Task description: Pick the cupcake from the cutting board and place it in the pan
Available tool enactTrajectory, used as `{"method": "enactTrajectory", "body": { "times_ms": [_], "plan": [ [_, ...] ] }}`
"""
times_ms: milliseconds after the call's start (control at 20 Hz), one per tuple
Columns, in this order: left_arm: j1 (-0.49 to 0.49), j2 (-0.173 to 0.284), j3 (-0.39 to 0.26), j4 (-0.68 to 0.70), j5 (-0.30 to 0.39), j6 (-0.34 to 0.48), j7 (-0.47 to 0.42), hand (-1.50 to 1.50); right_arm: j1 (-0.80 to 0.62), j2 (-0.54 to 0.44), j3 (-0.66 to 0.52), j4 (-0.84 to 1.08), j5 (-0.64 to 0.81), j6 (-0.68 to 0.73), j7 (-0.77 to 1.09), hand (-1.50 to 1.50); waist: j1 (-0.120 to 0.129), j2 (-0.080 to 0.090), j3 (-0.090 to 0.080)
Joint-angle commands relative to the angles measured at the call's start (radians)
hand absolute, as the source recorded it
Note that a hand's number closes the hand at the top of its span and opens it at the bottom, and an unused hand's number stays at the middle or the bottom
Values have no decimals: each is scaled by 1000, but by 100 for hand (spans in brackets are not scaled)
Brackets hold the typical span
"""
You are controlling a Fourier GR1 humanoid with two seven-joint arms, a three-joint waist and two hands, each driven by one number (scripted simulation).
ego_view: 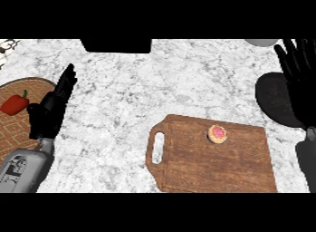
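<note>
At the table's left, the left hand [50, 108] rests open, fingers straight, beside a woven mat [7, 136] carrying a red pepper [14, 104]. On the wooden cutting board [213, 163], near its far edge, sits the cupcake [217, 133]: likely light, soft and crumbly, best pinched low at its sides. The right hand [307, 77] hovers open over the dark pan [275, 102].

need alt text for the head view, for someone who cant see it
A small cupcake sits near the far edge of a wooden cutting board on a marble counter, untouched. The open right hand is raised over a dark pan at the right; the open left hand rests at the left beside a woven mat holding a red pepper.
</note>
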Motion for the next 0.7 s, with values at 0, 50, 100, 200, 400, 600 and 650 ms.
{"method": "enactTrajectory", "body": {
  "times_ms": [0, 50, 100, 200, 400, 600, 650],
  "plan": [
    [11, -13, 36, -42, 27, 14, 14, 0, -83, -27, -10, 64, -58, 130, -27, 150, 11, 13, 31],
    [-19, -8, 46, -28, 55, -7, 49, 0, -99, -29, 37, 63, -106, 232, -24, 150, 24, 17, 32],
    [-30, -36, 32, -33, 55, 7, 53, 0, -118, -14, 77, 36, -147, 307, -34, 150, 34, 18, 33],
    [-20, -65, 33, -47, 81, 12, 49, 0, -164, -20, 125, 57, -207, 451, -41, 150, 86, 30, 35],
    [40, -80, 65, -75, 156, -2, 101, 0, -52, -207, 103, 172, 31, 647, -285, 150, 40, 26, 36],
    [15, -49, 101, -65, 182, -22, 131, 0, 1, -328, 63, 283, 160, 821, -530, -150, 21, 29, 36],
    [44, -59, 81, -123, 171, -1, 155, 0, -20, -365, 23, 336, 191, 821, -570, -150, 32, 23, 36]
  ]
}}
